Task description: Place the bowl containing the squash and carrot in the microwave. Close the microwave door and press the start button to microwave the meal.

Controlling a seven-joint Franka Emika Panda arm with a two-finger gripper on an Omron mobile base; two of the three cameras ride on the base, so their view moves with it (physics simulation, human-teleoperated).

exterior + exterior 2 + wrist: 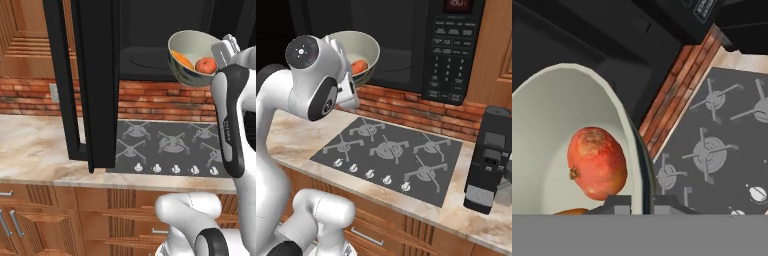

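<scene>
Closest to my hand camera, the gripper (643,202) has its fingers pinched narrow on the rim of the bowl (572,125), one tip inside the wall, one outside. The squash (597,162) sits against that wall, with a sliver of the carrot (182,59) beside it. In the left base view the bowl hangs tilted in the air in front of the microwave (406,45) cavity, above the cooktop (388,150), with the microwave door (92,80) swung wide to the left. I judge I'm mid-carry: next I need to level the bowl, push it forward over the cavity sill and set it down before releasing.
</scene>
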